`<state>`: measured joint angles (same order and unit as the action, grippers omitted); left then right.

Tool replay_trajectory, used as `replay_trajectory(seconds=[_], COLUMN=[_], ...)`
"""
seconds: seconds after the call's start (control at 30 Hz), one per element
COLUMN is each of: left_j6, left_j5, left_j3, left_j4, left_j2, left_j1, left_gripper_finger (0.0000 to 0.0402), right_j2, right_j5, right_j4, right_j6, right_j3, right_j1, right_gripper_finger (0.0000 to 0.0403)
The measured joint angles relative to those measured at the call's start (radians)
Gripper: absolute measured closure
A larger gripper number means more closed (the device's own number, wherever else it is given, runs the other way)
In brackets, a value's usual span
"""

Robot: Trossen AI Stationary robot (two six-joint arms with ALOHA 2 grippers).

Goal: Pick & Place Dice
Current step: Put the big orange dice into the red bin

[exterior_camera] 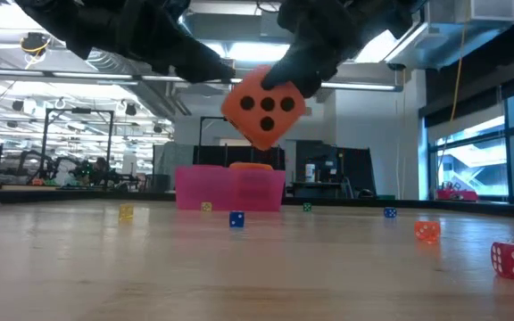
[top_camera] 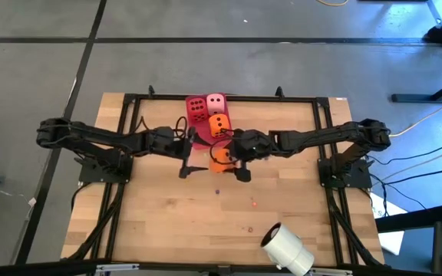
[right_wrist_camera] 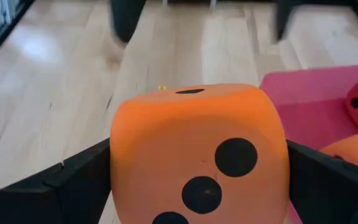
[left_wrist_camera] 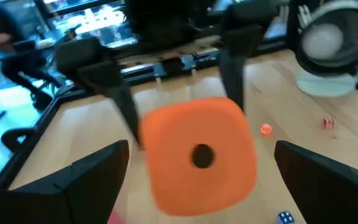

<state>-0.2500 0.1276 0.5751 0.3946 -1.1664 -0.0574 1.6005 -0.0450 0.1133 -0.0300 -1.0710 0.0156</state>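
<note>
Left of the flat translucent red tray (top_camera: 202,132), the left end effector (top_camera: 188,162) hangs spread and empty. The right end effector (top_camera: 233,159) clamps a soft orange cube die (top_camera: 221,157), lifted off the wooden desk (top_camera: 167,222) beside the tray, likely to set it there with three dice (top_camera: 208,111).

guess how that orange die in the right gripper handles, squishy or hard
The orange die is probably soft foam: rounded corners, matte skin. Likely light, since the right gripper holds it aloft by two sides. Flat faces suggest it won't roll far.

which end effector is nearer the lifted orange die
Right. The right end effector grips the orange die between its fingers; the left end effector faces it, open, just beside it.
</note>
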Motion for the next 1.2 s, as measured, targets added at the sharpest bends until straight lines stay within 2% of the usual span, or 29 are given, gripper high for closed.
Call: replay_trajectory(seconds=[0.23, 0.43, 0.63, 0.83, 0.97, 1.2], left_j6=[-0.199, -0.419, -0.622, -0.652, -0.652, -0.588], left_j5=[-0.006, -0.091, -0.179, -0.183, -0.177, -0.136], left_j3=[0.0, 0.0, 0.0, 0.0, 0.0, 0.0], left_j4=[-0.001, -0.001, -0.002, -0.002, -0.002, -0.002], left_j2=[0.0, 0.0, 0.0, 0.0, 0.0, 0.0], left_j1=[0.058, 0.108, 0.143, 0.15, 0.15, 0.15], left_gripper_finger=[0.0002, 0.0002, 0.0002, 0.0002, 0.0002, 0.0002], right_j2=[0.0, 0.0, 0.001, 0.002, 0.002, 0.002], right_j5=[0.002, -0.001, -0.12, -0.152, -0.247, -0.281], right_j4=[-0.047, -0.047, -0.073, -0.097, -0.097, -0.094], right_j6=[0.053, 0.127, 0.19, 0.3, 0.337, 0.234], right_j3=[0.0, 0.0, 0.0, 0.0, 0.0, 0.0], right_j1=[-0.001, -0.001, -0.008, -0.021, -0.037, -0.048], right_gripper_finger=[0.0003, 0.0003, 0.0003, 0.0003, 0.0003, 0.0003])
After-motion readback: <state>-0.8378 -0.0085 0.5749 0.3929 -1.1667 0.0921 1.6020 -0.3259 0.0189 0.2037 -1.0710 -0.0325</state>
